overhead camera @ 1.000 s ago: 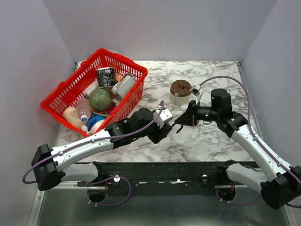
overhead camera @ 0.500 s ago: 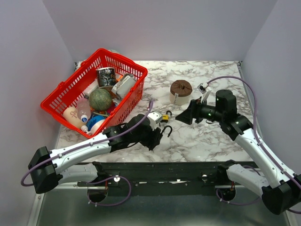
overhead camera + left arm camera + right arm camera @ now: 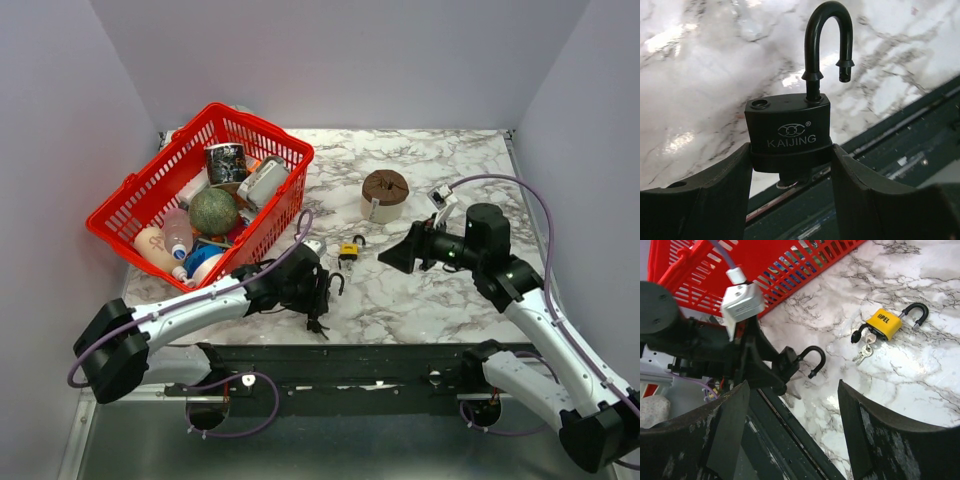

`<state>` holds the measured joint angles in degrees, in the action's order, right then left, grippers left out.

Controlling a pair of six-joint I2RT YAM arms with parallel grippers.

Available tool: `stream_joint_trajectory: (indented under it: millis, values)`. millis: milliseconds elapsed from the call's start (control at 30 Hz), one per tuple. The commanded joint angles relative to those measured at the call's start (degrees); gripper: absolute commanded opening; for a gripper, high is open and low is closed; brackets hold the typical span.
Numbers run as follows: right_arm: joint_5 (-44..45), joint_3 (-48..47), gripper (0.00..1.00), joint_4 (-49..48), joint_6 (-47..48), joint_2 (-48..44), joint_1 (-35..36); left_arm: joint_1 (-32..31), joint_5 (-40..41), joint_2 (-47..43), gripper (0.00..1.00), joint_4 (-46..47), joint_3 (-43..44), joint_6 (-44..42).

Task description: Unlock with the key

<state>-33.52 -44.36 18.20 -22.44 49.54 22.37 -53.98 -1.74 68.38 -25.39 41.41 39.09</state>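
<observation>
over veined marble (image 3: 700,75), the left gripper (image 3: 791,159) clamps a matte black padlock (image 3: 789,135).

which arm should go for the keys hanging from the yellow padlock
Right. The right gripper has open, empty jaws facing the yellow padlock and its keys; the left gripper is shut on the black padlock.

A black padlock (image 3: 790,137) stamped KAIJING stands upright, clamped between the dark fingers (image 3: 715,195) of the left gripper (image 3: 790,161). Its shackle (image 3: 825,45) is open, one end free, above a marble table (image 3: 705,75) and a dark frame (image 3: 900,150).
</observation>
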Motion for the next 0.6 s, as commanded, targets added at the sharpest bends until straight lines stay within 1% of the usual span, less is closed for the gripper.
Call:
stream_joint_trajectory:
  millis: [0,133,267,367,433,567]
  values:
    - [0.5,1.6,0.79,-1.1,0.5,-2.9,-0.7,4.2,-0.1,3.1,0.00,4.9,0.4,2.8]
    - [-0.9,1.6,0.79,-1.0,0.6,-4.2,-0.9,7.3,-0.2,5.0,0.00,7.6,-0.2,3.0]
    - [-0.8,1.3,0.79,-0.6,0.8,-4.8,-1.1,10.3,0.7,8.6,0.00,7.6,0.2,3.5]
    - [-0.5,1.2,0.79,-0.6,0.6,-5.0,-1.2,10.8,1.3,11.1,0.00,8.1,1.0,3.9]
    - [-0.4,1.1,0.79,-0.4,0.2,-5.5,-1.2,11.3,3.5,12.5,0.00,7.2,2.3,3.9]
    - [2.7,0.6,0.79,0.8,0.9,-8.9,-1.2,12.4,5.0,16.3,0.00,6.8,4.5,3.5]
